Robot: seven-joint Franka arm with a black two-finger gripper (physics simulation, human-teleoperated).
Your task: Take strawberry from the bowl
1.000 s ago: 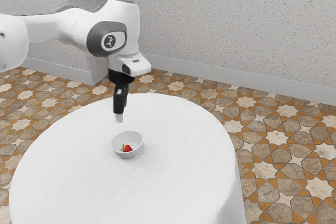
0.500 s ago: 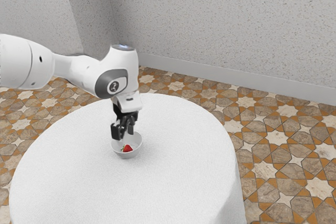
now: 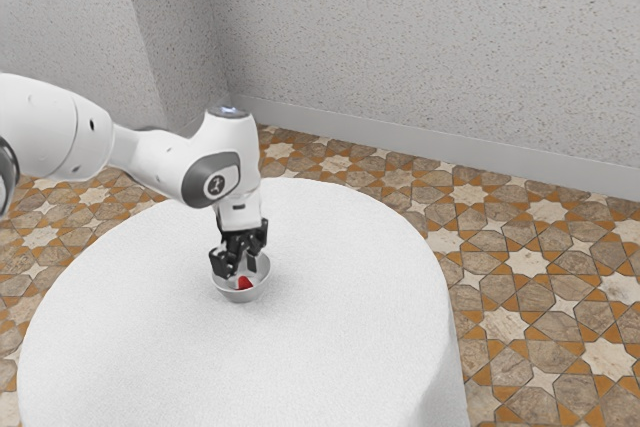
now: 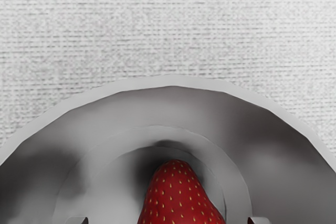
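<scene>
Gripper: the black two-finger gripper (image 3: 241, 269) points down over the bowl, its lower ends reaching into the opening.
Hand state: wide, gripping nothing; the two fingers (image 4: 77, 220) stand well apart, one on either side of the strawberry, with a gap between each finger and the fruit.
Strawberry: the red strawberry with small pale seeds (image 3: 244, 283) is inside the bowl, low down, beneath the gripper and between its spread fingers. In the wrist view it tapers to a rounded end, and dark shadow lies beside it on the bowl's inside.
Bowl: the small round bowl, light grey and smooth, (image 3: 240, 297) stands upright on the table, well in from the table's edge. Its inside is shaded, with a faint ring around the bottom.
Table: a round table under a white woven cloth (image 3: 330, 347), the cloth hanging down over the side.
Arm: the white jointed arm with dark grey trim (image 3: 160, 162) comes in from the exterior view's left and bends down to the gripper.
Floor: brown, orange and cream tiles in a star pattern (image 3: 520, 347).
Wall: pale grey and speckled (image 3: 420, 47), with a plain light grey baseboard (image 3: 400, 140) along its foot.
</scene>
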